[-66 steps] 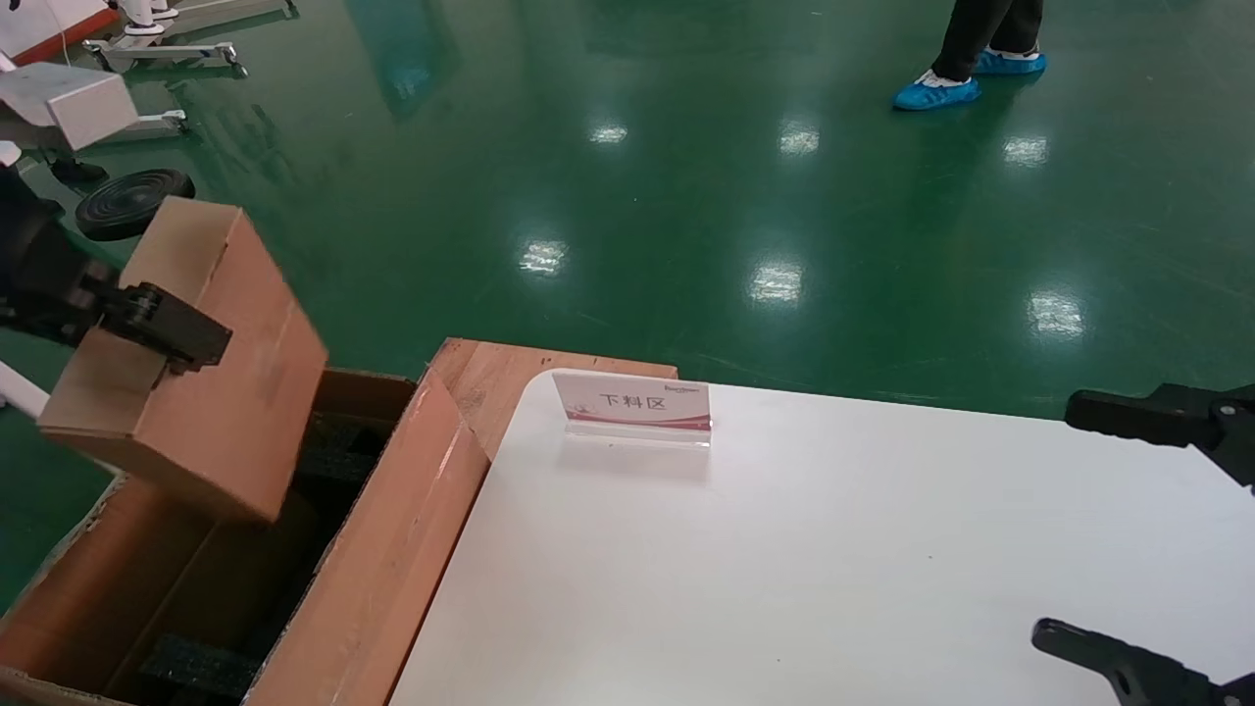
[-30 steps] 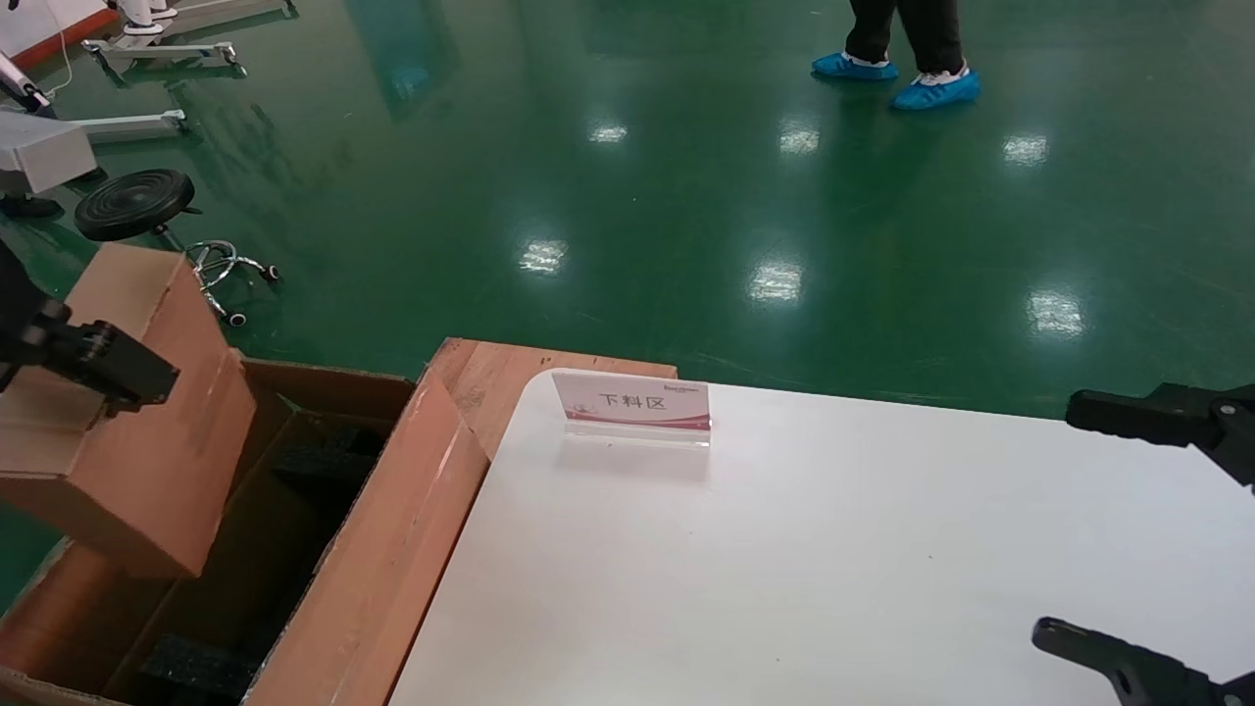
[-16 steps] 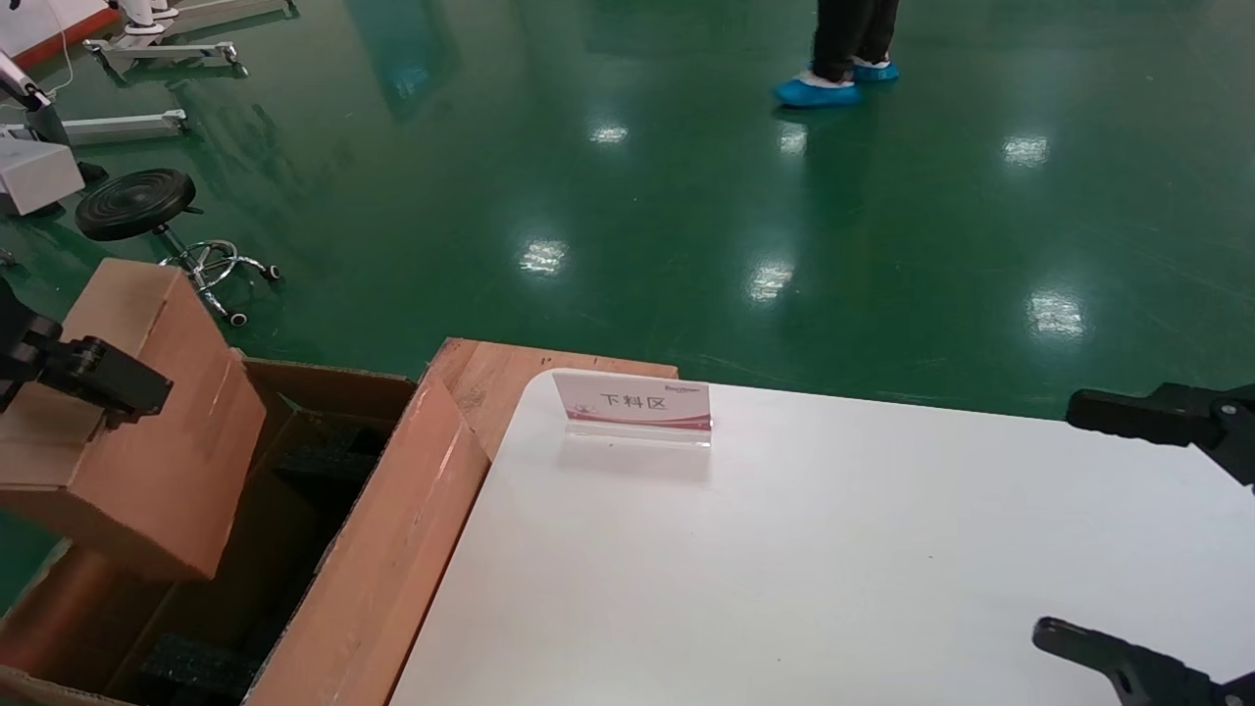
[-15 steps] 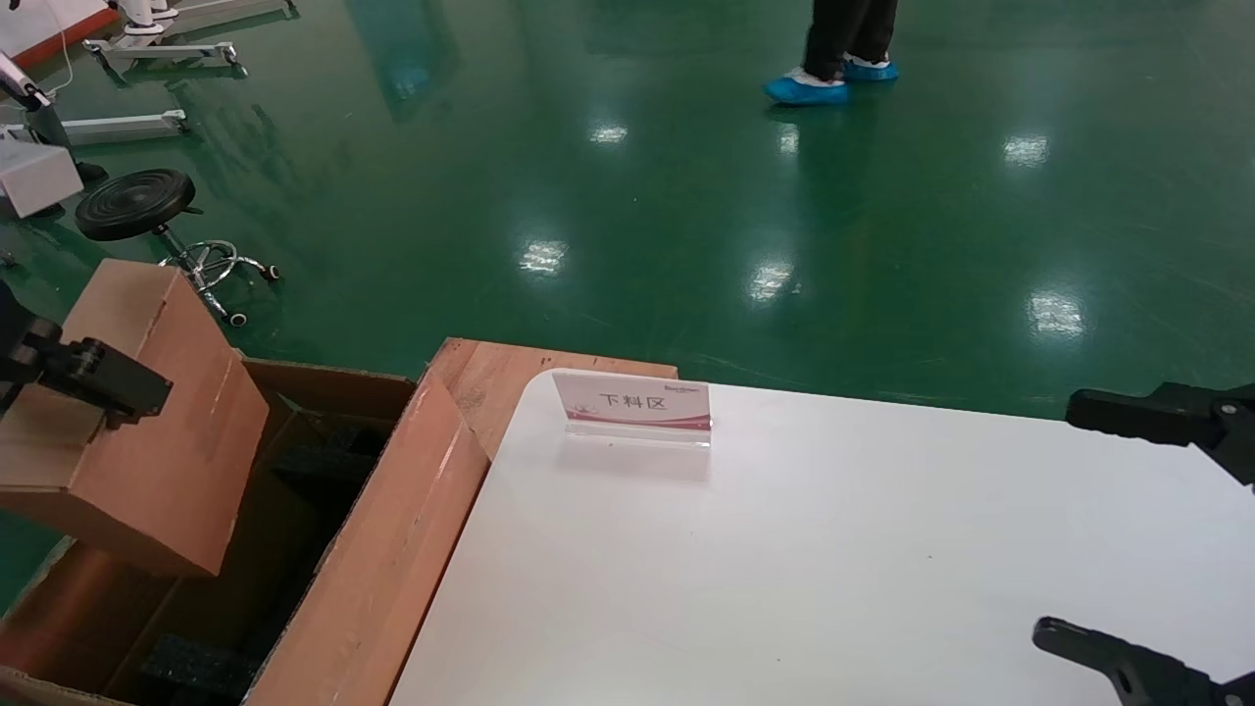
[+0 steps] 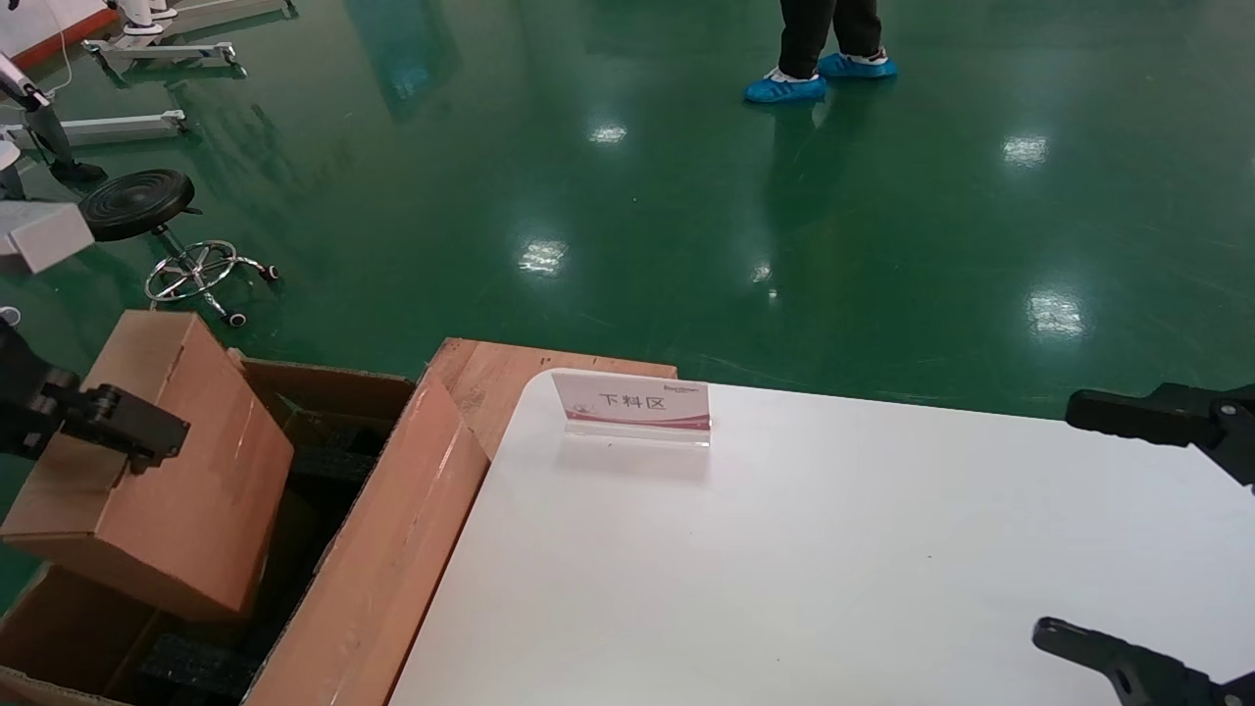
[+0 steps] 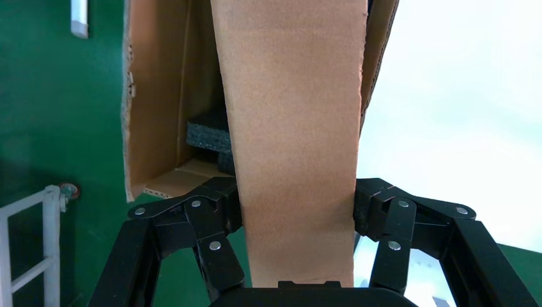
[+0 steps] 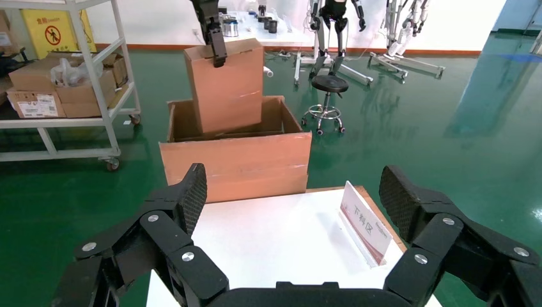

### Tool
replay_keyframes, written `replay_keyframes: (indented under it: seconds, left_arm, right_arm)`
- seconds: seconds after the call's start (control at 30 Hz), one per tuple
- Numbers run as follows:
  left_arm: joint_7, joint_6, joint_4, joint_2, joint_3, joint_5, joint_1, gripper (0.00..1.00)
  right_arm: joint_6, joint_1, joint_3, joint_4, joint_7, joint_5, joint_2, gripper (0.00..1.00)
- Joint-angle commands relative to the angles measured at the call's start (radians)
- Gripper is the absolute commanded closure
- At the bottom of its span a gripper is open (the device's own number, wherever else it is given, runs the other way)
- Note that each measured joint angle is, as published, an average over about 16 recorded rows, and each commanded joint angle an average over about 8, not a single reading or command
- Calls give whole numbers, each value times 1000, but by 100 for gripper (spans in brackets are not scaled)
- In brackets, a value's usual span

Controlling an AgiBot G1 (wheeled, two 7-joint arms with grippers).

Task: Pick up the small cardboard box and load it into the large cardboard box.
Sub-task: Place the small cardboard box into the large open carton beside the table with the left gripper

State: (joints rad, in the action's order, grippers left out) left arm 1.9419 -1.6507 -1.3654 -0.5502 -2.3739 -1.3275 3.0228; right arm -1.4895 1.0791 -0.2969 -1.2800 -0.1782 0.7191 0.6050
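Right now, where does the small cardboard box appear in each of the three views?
Head view: the small cardboard box is at far left, gripped by the left end effector, partly lowered into the large cardboard box.
Left wrist view: it fills the centre, clamped between both fingers.
Right wrist view: it is small and distant, upper middle, held by the left gripper partly inside the large carton.
Shared landmark: the large cardboard box shows in all three.
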Motion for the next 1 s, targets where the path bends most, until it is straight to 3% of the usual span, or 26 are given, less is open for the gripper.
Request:
replay_keyframes:
  seconds: [0.03,1.0]
  left_arm:
    - [1,0,-3,11,-4,2,-1,100]
    - [-292,-9,55,257,11,-144,-17,100]
  right_arm:
    - [0,0,0,0,0,0,0,0]
    - [1,0,-2,0,1,-1,-1,0]
